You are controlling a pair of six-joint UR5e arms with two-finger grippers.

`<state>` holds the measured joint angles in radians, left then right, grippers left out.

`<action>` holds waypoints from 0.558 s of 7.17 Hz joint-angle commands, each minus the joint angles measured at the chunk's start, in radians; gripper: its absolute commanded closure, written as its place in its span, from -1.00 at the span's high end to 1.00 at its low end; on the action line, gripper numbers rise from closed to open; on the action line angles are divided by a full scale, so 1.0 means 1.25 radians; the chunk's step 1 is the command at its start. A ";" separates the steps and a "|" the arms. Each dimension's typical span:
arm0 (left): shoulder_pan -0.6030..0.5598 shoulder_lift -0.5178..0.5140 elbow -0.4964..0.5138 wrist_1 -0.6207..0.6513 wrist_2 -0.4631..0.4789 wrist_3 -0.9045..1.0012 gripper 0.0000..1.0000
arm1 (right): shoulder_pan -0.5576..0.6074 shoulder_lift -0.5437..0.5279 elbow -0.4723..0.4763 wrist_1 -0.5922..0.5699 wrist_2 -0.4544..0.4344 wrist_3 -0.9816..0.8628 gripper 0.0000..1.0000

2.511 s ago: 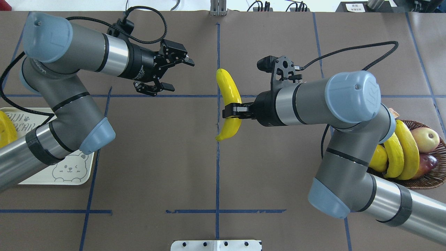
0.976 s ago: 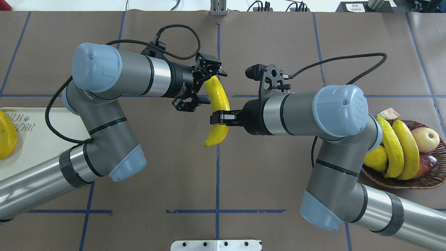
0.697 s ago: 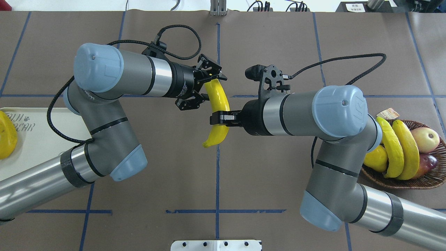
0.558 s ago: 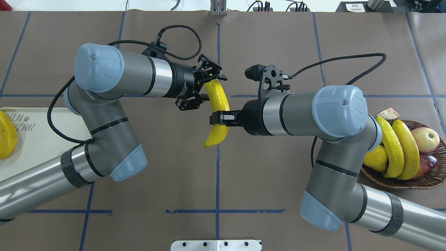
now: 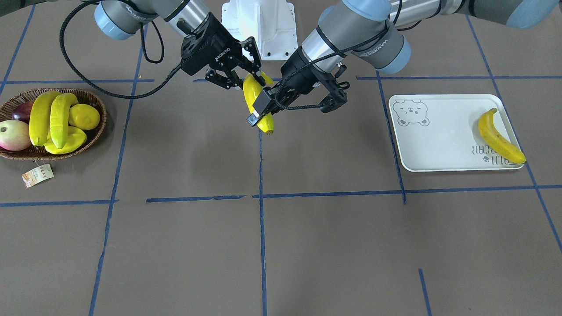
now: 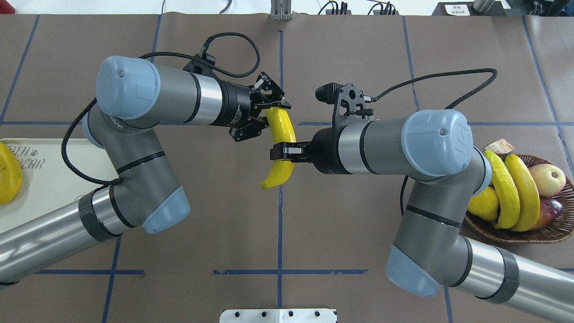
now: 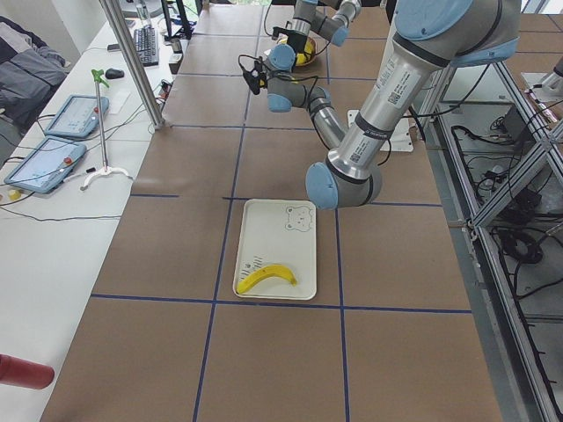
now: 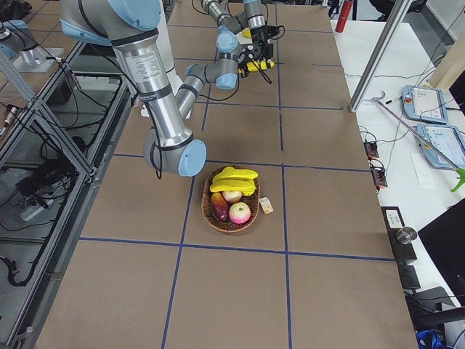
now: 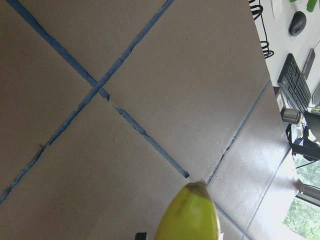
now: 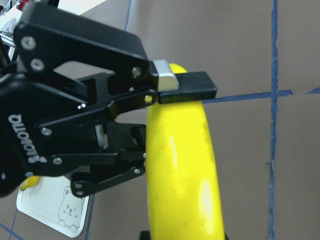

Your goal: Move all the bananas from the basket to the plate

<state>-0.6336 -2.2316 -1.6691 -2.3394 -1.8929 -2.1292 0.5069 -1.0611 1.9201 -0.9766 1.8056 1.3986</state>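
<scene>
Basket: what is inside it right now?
The basket holds bananas, a lemon, a pink-green round fruit and a dark purple fruit. Whatever lies beneath that pile is covered.

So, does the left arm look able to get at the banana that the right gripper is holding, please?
Probably yes: the left gripper straddles the far end of the banana, beyond where the right gripper clamps its middle, with nothing between them. Whether it has clamped is unclear.

My arms (image 6: pixel 175 96): grey tubes, silver bands (image 6: pixel 210 99), pale blue joint caps (image 6: pixel 128 87).
My cables (image 6: pixel 233 38): black, braided, looping at each wrist.
My left gripper (image 6: pixel 270 119): black linkage fingers (image 10: pixel 186 86), silver screws (image 10: pixel 30 43).
My right gripper (image 6: pixel 279 152): black, white ROBOTIQ lettering (image 5: pixel 218 53), camera bracket (image 6: pixel 352 96) behind.
</scene>
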 commanded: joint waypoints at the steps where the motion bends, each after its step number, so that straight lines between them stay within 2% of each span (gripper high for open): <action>1: 0.000 0.006 -0.002 0.000 -0.001 0.009 -1.00 | 0.002 0.011 -0.001 -0.003 0.000 0.062 0.99; 4: -0.005 0.022 -0.006 0.001 -0.003 0.034 -1.00 | 0.024 0.007 0.000 -0.008 0.008 0.057 0.99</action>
<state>-0.6363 -2.2155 -1.6741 -2.3383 -1.8954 -2.0996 0.5213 -1.0497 1.9192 -0.9823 1.8086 1.4713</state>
